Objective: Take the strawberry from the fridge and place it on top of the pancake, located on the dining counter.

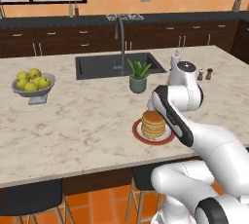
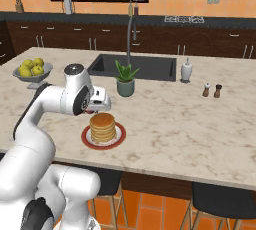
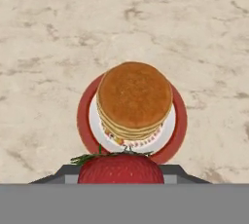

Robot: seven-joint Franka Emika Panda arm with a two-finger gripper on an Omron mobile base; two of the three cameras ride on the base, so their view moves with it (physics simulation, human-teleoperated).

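Note:
The strawberry (image 3: pixel 120 168), red with a green leafy cap, sits between the two grey fingers (image 3: pixel 63 173) of my gripper (image 3: pixel 120 173), which is shut on it. The pancake (image 3: pixel 134 96) stack lies just ahead of and below it, on a round red-rimmed plate (image 3: pixel 83 116) on the beige marbled dining counter (image 3: pixel 48 23). In the right base view my gripper (image 2: pixel 95 108) hovers just above and left of the pancake (image 2: pixel 102 125). In the left base view the arm's forearm crosses beside the pancake (image 1: pixel 153 123). The fridge is out of view.
A potted plant (image 1: pixel 138 79) stands just behind the plate, in front of the inset sink (image 1: pixel 112 65) and its tall faucet. A grey bowl of yellow-green fruit (image 1: pixel 33 84) is far left. Salt and pepper shakers (image 2: pixel 212 90) and a soap bottle (image 2: pixel 186 70) stand to the right.

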